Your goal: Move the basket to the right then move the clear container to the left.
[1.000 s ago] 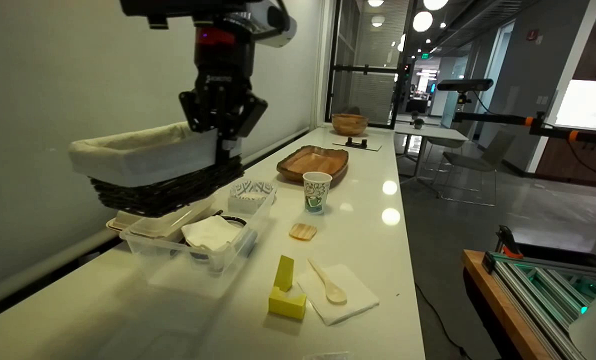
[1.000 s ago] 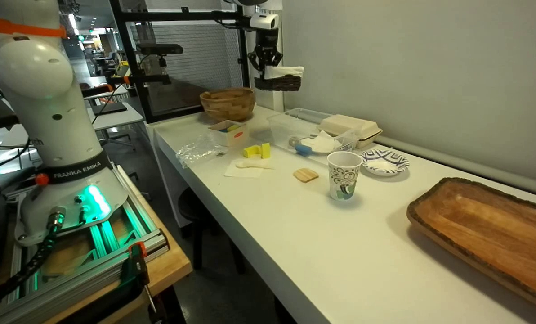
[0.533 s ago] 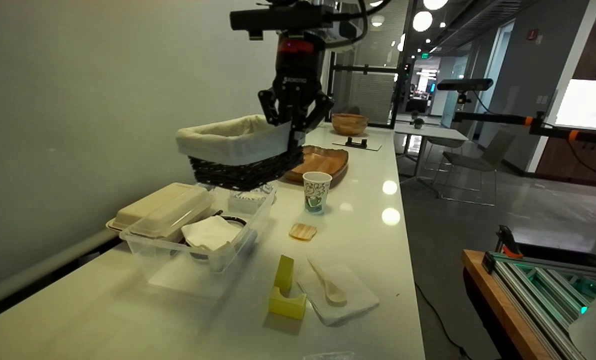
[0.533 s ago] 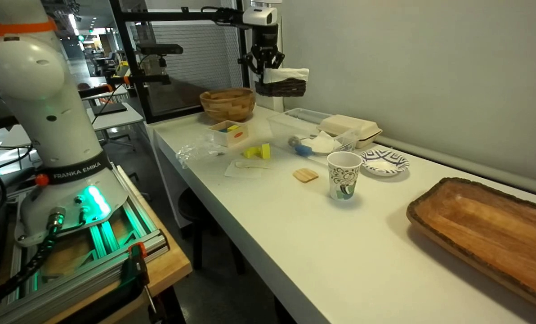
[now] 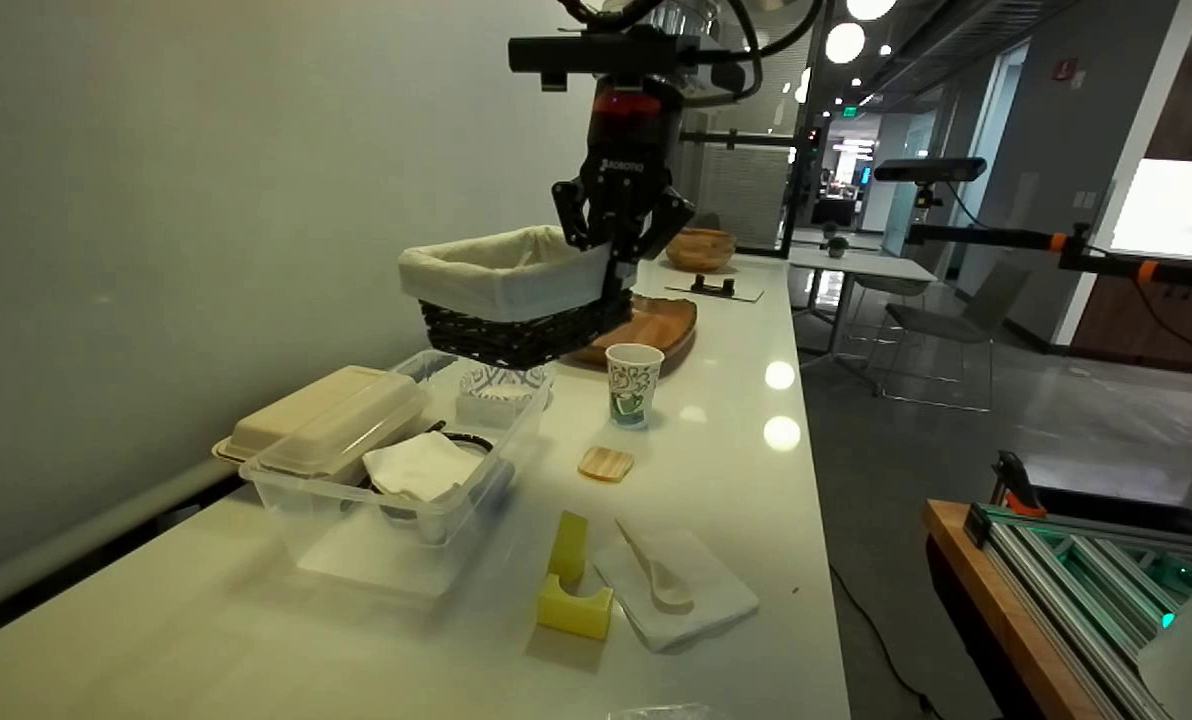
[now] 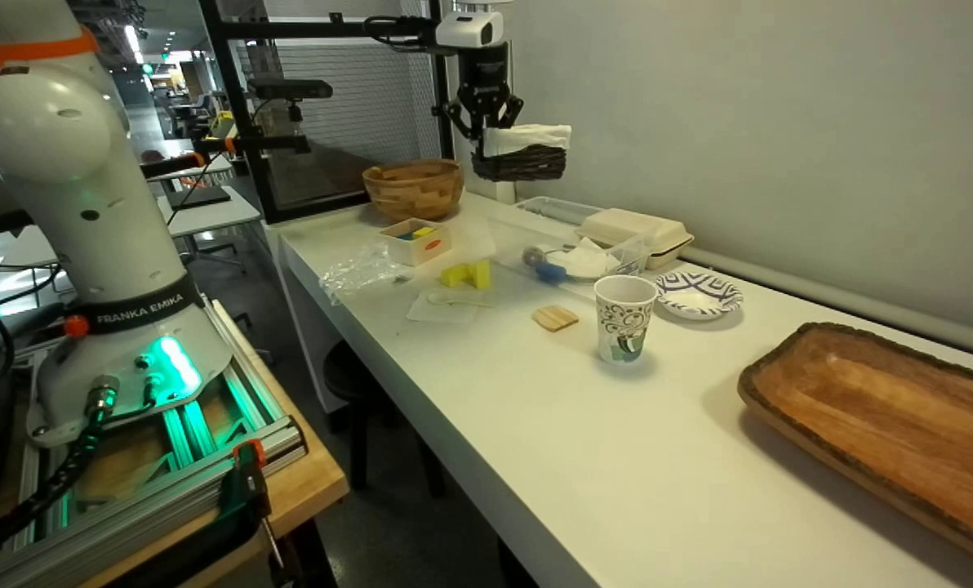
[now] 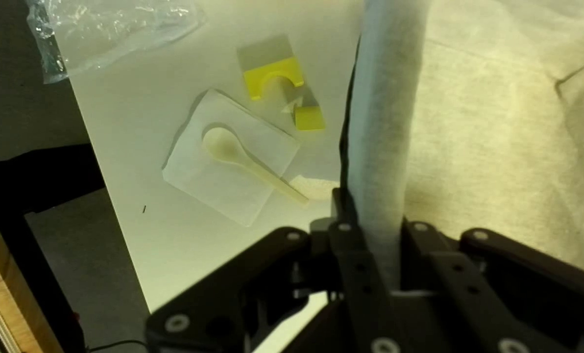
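The basket, dark wicker with a pale cloth liner folded over its rim, hangs in the air well above the counter, roughly level. My gripper points down and pinches the near long side of its rim; one finger is inside on the liner, one outside. Both exterior views show the same grip, with the gripper at one end of the basket. Lower down, the clear container rests on the counter, holding a white napkin and some dark and blue items. Part of its far rim is hidden by the basket.
Against the container stands a beige clamshell box by the wall. Around it are a patterned plate, a paper cup, a yellow block and a spoon on a napkin. A wooden tray and wooden bowl stand farther off.
Arm and basket have travelled together along the counter, rightward and away from the camera in an exterior view, slowing over the last half second. The grip is unchanged and the container has not moved.
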You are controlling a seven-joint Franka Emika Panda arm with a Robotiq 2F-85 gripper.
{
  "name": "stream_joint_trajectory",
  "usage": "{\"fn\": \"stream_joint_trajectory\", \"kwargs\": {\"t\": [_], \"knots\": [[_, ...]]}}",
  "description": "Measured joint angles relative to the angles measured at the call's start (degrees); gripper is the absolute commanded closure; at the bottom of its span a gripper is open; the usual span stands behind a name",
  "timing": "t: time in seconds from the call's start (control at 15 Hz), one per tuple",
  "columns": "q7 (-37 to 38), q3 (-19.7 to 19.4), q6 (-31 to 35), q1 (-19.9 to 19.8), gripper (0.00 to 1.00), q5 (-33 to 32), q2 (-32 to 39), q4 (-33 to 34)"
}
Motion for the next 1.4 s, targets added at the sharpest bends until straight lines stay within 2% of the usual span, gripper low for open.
{"fn": "stream_joint_trajectory", "kwargs": {"t": [0.2, 0.33, 0.53, 0.8, 1.13, 1.4], "knots": [[-1.5, 0.0, -1.1, -0.5, 0.96, -0.5, 0.0, 0.0], [-4.2, -0.8, -5.4, -1.9, 0.96, -1.7, -0.5, -0.2], [-7.4, -3.5, -12.4, -5.7, 0.96, -5.6, -3.1, -1.9], [-12.2, -7.6, -15.8, -12.0, 0.96, -10.9, -7.3, -5.8], [-18.3, -11.5, -15.1, -17.9, 0.96, -13.7, -8.0, -9.1], [-23.3, -14.2, -8.8, -20.8, 0.96, -15.2, -4.8, -10.9]]}}
